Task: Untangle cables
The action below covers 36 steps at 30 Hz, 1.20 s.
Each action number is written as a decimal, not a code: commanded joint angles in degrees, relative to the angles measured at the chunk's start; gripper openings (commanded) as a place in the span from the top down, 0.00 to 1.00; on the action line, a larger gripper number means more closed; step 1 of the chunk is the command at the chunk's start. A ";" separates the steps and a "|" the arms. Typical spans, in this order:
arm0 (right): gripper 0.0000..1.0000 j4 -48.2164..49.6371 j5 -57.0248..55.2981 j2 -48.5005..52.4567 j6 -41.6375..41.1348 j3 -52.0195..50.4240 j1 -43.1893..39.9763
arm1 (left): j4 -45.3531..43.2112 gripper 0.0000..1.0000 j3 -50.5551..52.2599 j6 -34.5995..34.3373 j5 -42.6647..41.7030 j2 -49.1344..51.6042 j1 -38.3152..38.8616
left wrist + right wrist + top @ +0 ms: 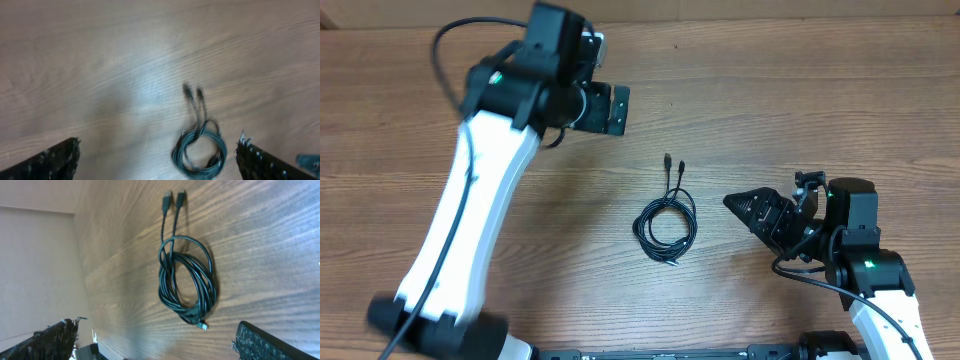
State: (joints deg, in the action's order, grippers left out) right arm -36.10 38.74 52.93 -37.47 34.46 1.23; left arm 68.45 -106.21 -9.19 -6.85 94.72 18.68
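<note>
The cables lie as one coiled bundle of thin black cords in the middle of the wooden table, two plug ends pointing to the far side and a pale tip at the near side. The bundle shows in the left wrist view and in the right wrist view. My left gripper is open and empty, above the table at the far left of the bundle. My right gripper is open and empty, a short way to the right of the bundle. Neither gripper touches the cables.
The wooden table spreads around the bundle. A thick black arm cable loops above the left arm. A dark bar runs along the near table edge.
</note>
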 commanded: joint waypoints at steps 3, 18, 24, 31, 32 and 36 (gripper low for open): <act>0.00 -1.33 0.68 -0.31 0.68 1.27 0.33 | -10.34 0.00 22.21 0.13 -3.23 -12.61 0.22; 0.00 -1.31 1.20 -0.20 0.04 1.25 0.31 | -22.49 0.05 45.09 -10.64 -15.08 -13.73 0.55; 0.00 -1.31 -0.11 2.62 0.04 1.25 0.31 | -22.43 0.36 45.09 -23.21 -15.76 -6.67 2.75; 0.00 -1.36 -0.07 7.21 0.02 1.25 0.33 | -22.16 0.58 45.09 -35.85 -15.52 -4.07 7.39; 0.00 -1.38 -0.07 7.72 0.02 1.25 0.33 | -22.16 0.58 45.09 -38.18 -14.51 -4.04 8.28; 0.00 -1.42 -0.04 7.96 0.02 1.25 0.33 | -21.05 0.59 45.09 -46.05 -8.90 -4.04 10.29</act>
State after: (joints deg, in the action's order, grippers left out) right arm -37.58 38.74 60.93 -37.52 34.48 1.23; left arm 46.37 -61.43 -45.65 -20.38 90.17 27.64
